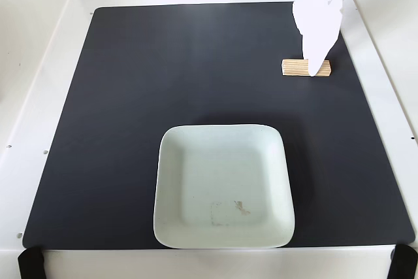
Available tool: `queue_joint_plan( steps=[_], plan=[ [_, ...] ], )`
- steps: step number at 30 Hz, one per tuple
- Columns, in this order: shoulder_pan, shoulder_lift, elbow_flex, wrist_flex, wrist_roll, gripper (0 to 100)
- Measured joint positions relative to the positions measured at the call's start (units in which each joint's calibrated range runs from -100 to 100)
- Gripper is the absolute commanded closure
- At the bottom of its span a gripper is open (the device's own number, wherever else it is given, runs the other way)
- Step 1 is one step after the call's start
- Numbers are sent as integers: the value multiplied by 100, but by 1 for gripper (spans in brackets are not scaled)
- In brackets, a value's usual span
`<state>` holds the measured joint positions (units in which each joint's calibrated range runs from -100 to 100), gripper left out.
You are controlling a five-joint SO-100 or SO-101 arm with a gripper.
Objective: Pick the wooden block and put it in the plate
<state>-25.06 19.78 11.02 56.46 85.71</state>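
Wooden block [297,67] lies on mat directly under gripper [316,70], not lifted; jaw state cannot be told. Plate [171,181], well below-left of gripper, empty. Pick and transfer remain.

- Wooden block [295,68]: small light-tan rectangular bar with fine lengthwise grooves. Lies flat, long side running left to right, in the upper right of the fixed view. Its middle-right portion is covered from above, but the right end can be seen.
- Plate [171,187]: large pale mint-white square with rounded corners and a raised rim. Sits flat, lower centre of the view, well apart from the block. Faint square smudge and small brown speck inside, toward the near edge. Holds nothing.
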Motion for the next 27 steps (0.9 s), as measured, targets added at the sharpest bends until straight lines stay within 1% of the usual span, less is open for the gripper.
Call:
queue_joint_plan(
  steps=[4, 10, 12, 16, 20, 23, 27],
  plan=[
    [126, -459, 220, 77, 0, 99],
    [570, -2110, 887, 986, -16, 99],
    [686, -2782, 1195, 1267, -156, 99],
    [908, -4032, 1748, 1352, -464, 99],
    [1284, -4500, 1871, 1361, -892, 99],
    [1738, -4458, 1932, 927, -1268, 99],
    [2211, -3862, 1941, -332, -1742, 99]
  ],
)
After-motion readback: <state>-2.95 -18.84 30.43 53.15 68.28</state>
